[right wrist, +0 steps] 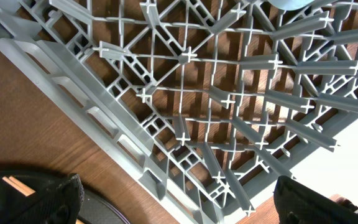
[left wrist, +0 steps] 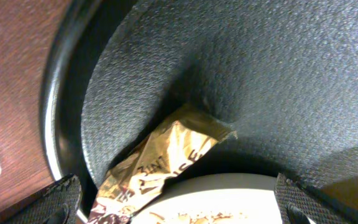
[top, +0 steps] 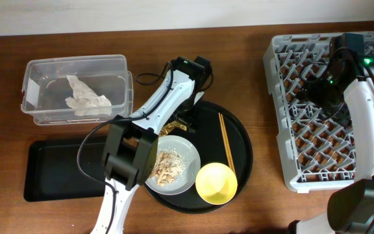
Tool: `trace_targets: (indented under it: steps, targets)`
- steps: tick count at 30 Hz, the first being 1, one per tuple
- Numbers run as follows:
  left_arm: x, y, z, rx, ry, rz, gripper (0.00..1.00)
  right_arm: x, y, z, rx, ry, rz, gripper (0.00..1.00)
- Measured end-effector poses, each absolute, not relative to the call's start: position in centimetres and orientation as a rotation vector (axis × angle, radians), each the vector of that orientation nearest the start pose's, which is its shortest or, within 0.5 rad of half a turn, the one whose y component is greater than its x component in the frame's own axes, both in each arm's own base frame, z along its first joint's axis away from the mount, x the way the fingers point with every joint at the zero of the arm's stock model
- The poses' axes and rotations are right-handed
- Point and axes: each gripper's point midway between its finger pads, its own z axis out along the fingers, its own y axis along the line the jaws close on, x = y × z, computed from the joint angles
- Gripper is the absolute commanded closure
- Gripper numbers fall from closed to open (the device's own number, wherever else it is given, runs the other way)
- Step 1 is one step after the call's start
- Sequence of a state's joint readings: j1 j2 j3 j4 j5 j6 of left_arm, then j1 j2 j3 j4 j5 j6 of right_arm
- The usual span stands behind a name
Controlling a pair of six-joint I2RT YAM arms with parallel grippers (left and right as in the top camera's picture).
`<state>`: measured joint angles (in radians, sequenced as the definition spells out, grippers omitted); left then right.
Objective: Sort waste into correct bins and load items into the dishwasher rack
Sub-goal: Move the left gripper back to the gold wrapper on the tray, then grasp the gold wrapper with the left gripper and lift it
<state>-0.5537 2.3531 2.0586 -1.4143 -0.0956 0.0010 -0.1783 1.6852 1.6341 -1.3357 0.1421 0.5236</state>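
Over wrapper (left wrist: pixel 160 163) — left end effector (left wrist: pixel 179 200) spread

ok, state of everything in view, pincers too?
Clear plastic rectangular tub: holds napkin.
Crumpled white paper napkin: inside tub.
Shallow black rectangular tray: empty.
Large round black tray: loaded.
Brown-and-gold snack wrapper: on round tray, beside plate.
Pale grey round plate: carries food scraps.
Yellow bowl: upright, empty.
Wooden chopsticks: flat on round tray.
Grey lattice dishwasher rack: partly hidden by right arm.
Left pincer: open, over wrapper.
Right pincer: open, over rack.
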Motion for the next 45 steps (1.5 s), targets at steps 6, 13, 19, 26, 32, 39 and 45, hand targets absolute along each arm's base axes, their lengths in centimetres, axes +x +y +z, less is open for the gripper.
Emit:
trace_targets:
  steps: [6, 13, 19, 26, 32, 39, 45]
  targets:
    - [36.5, -20.9, 3.8, 0.905, 3.141, 0.170, 0.02, 33.3, -8.5, 18.3, 1.026, 2.747, -0.160, 0.01]
    - [35.8, -20.0, 2.2, 0.935, 3.170, 0.171, 0.06, 33.3, -8.5, 18.3, 1.027, 2.747, -0.159, 0.02]
    - [36.1, -19.3, 2.0, 0.910, 3.178, 0.162, 0.11, 33.3, -8.5, 18.3, 1.026, 2.747, -0.159, 0.01]
    - [35.9, -19.1, 0.9, 0.913, 3.181, 0.159, 0.32, 33.3, -8.5, 18.3, 1.026, 2.747, -0.159, 0.01]
    - [35.9, -19.2, 0.8, 0.918, 3.179, 0.155, 0.46, 33.3, -8.5, 18.3, 1.027, 2.747, -0.159, 0.01]
    - [36.0, -19.1, 0.8, 0.908, 3.180, 0.162, 0.86, 33.3, -8.5, 18.3, 1.026, 2.747, -0.159, 0.01]
    - [36.1, -18.9, 1.0, 0.868, 3.189, 0.170, 0.99, 33.3, -8.5, 18.3, 1.026, 2.747, -0.159, 0.01]
